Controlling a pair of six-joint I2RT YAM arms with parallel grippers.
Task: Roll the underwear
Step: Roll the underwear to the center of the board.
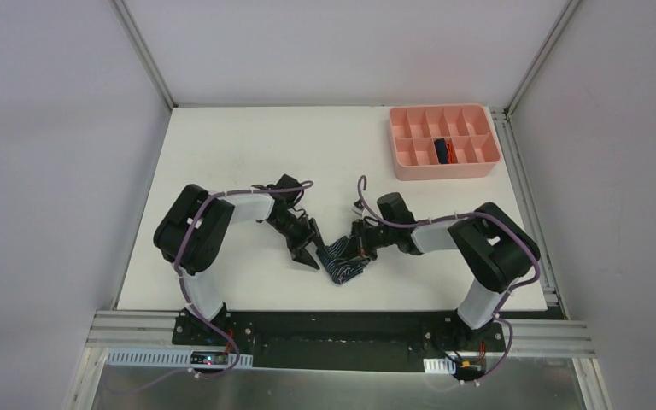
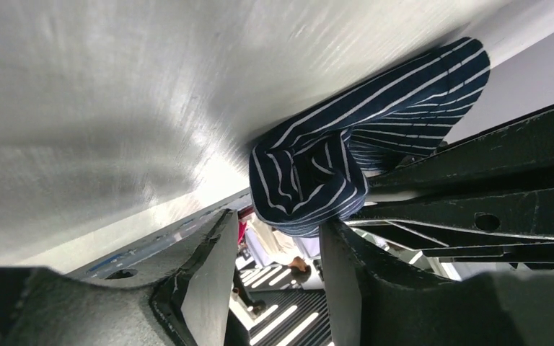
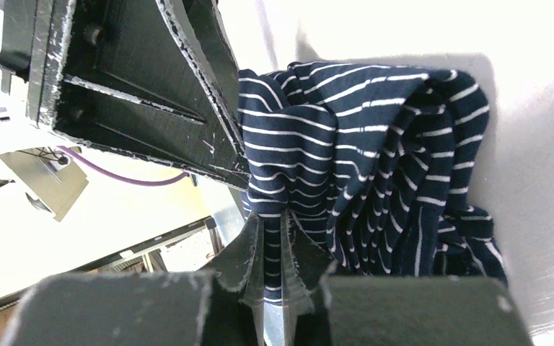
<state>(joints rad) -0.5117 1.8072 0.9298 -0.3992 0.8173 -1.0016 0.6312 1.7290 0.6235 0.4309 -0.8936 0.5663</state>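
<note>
The dark blue striped underwear (image 1: 342, 263) lies bunched near the table's front edge, between my two grippers. My right gripper (image 1: 356, 248) is shut on a fold of the striped underwear (image 3: 375, 144), and the pinched cloth shows between its closed jaws (image 3: 270, 223). My left gripper (image 1: 307, 253) is at the bundle's left side. In the left wrist view its jaws stand apart (image 2: 278, 220), with the rounded end of the underwear (image 2: 317, 173) at their tips. A navy roll with orange trim (image 1: 442, 150) sits in the pink tray (image 1: 410, 166).
The pink compartment tray stands at the table's back right corner. The table's front edge and the metal rail (image 1: 342, 329) run just below the bundle. My right gripper's black fingers (image 2: 490, 194) fill the right of the left wrist view.
</note>
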